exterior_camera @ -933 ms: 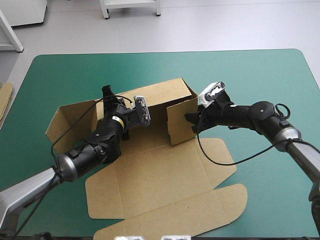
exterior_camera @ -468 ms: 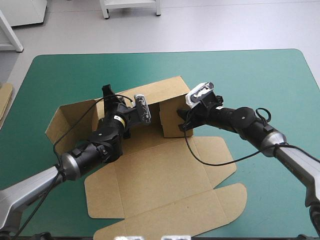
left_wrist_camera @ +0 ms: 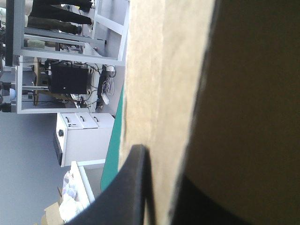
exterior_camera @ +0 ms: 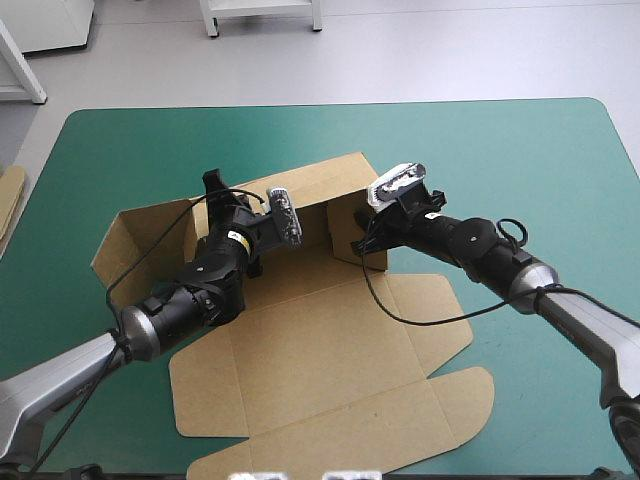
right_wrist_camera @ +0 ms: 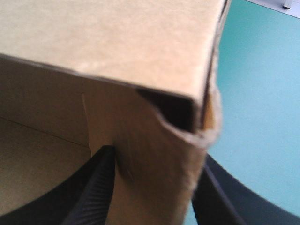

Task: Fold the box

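The brown cut-board box (exterior_camera: 320,360) sits mid-way across the teal-green counter (exterior_camera: 530,150), with its lid panels lying flat toward 6 o'clock. Beyond them, the right pincer (exterior_camera: 362,240) is partly open around the 3 o'clock side wall. Since just before, it has swung that wall inward toward 9, up against the back wall's end. The left pincer (exterior_camera: 212,188) stays clamped on the back wall at 11 o'clock. That corner looks nearly ready for tucking.

The table (exterior_camera: 520,150), under its teal-green cover, carries the brown box (exterior_camera: 320,360), set slightly toward 7 o'clock from the middle. The box's flat panels spread toward 6 o'clock, and its raised walls stand toward 12. An edge of more board (exterior_camera: 8,205) shows at the table's 9 o'clock side.
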Robot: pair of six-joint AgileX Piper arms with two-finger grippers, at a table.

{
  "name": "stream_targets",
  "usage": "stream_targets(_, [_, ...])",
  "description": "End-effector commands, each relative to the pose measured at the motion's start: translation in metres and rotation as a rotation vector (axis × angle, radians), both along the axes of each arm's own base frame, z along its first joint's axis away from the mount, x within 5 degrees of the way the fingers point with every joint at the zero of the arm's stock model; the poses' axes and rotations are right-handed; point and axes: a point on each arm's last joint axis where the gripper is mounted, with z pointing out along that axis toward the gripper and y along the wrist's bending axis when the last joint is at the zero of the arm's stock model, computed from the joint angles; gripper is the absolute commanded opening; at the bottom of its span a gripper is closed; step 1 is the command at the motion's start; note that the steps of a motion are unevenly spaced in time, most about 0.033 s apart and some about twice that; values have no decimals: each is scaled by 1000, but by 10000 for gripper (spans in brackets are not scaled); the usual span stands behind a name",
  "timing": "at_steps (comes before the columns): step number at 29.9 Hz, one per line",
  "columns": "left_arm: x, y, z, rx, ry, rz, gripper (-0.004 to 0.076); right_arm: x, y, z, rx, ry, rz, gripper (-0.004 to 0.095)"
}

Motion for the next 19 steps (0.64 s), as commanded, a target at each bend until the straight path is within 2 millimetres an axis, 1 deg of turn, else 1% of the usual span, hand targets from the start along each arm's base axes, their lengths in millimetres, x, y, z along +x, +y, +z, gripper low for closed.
stream_targets(1, [-8,2,-18,-155,155,146,-9,-4,6,22,32,-87,-32,396])
stream_targets(2, [-8,3,-18,-152,156,150,-8,-5,7,22,31,-91,-32,362])
stream_targets(3, [-8,3,-18,-150,156,152,-8,-6,9,23,31,-94,-31,307])
stream_targets(5, [-8,4,-18,-143,157,162,-8,-6,9,23,31,-93,-28,141])
stream_targets(6, [-9,4,-18,-141,157,165,-8,-6,9,23,31,-92,-26,29])
stream_targets(7, [-8,4,-18,-142,157,165,-9,-6,9,23,33,-91,-27,-19])
stream_targets(9, [-8,4,-18,-142,157,165,-8,-7,10,22,37,-86,-25,1])
stream_targets(17, [-9,4,-19,-151,166,168,-6,-8,10,20,40,-71,-19,1])
stream_targets(19, [-10,2,-19,-171,175,164,26,-8,10,19,41,-67,-17,1])
